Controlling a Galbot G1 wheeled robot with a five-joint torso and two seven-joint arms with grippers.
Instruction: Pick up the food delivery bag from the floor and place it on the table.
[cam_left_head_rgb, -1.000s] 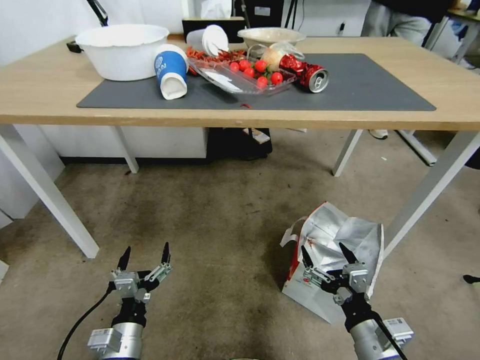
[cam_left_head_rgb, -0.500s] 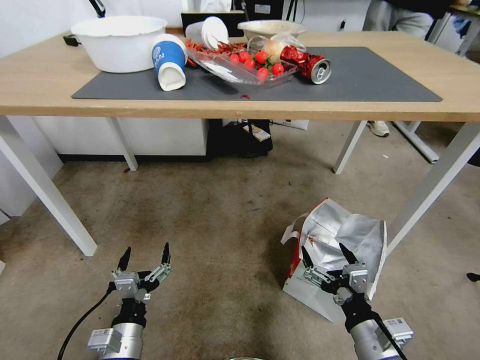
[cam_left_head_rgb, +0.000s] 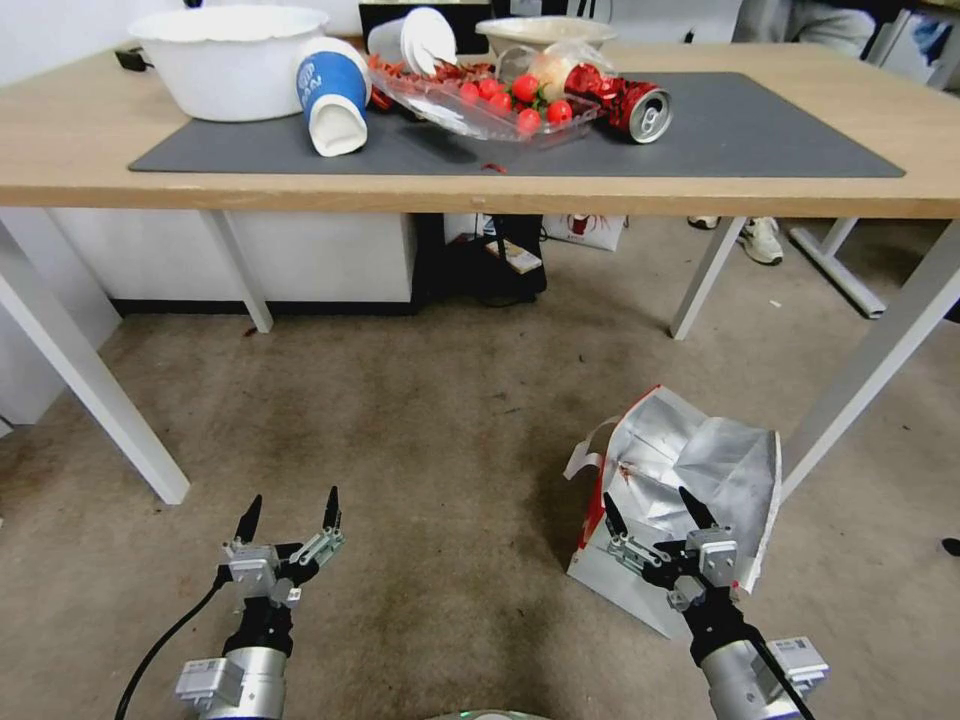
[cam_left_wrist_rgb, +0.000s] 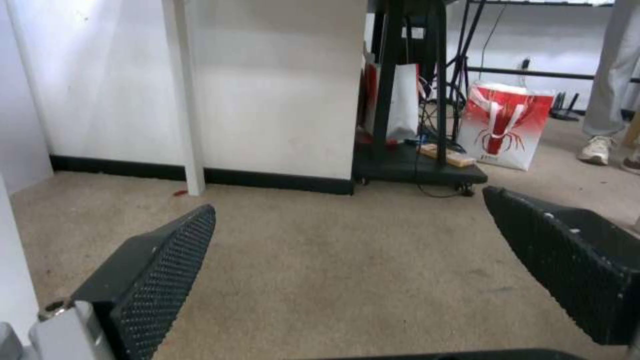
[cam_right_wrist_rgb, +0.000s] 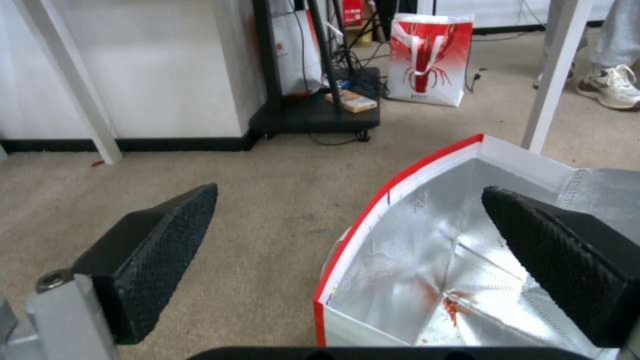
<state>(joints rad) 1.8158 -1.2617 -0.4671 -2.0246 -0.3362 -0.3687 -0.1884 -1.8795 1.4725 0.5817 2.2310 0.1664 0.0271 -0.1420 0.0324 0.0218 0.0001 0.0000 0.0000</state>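
The food delivery bag (cam_left_head_rgb: 690, 465) stands on the floor (cam_left_head_rgb: 420, 420) at the right, white with a red rim, its mouth open on crinkled silver foil. My right gripper (cam_left_head_rgb: 648, 497) hangs open just above its near edge. In the right wrist view the bag (cam_right_wrist_rgb: 427, 260) lies under the right gripper (cam_right_wrist_rgb: 350, 190), with one finger over the foil and the other over bare floor. My left gripper (cam_left_head_rgb: 293, 495) is open over the floor at the left, and the left gripper (cam_left_wrist_rgb: 350, 200) holds nothing. The table (cam_left_head_rgb: 80, 150) with its dark grey mat (cam_left_head_rgb: 750, 130) stands ahead.
On the mat lie a white bowl (cam_left_head_rgb: 228, 60), a tipped blue cup (cam_left_head_rgb: 332, 90), a clear tray of tomatoes (cam_left_head_rgb: 480, 105) and a red can (cam_left_head_rgb: 635, 105). White table legs (cam_left_head_rgb: 870, 365) flank the bag. A black cart (cam_left_head_rgb: 480, 265) and a small red-and-white bag (cam_left_head_rgb: 585, 228) sit under the table.
The whole head view has shifted: the table sits higher in the picture and more floor beneath it shows. Both grippers hold the same open pose, and the bag stays on the floor.
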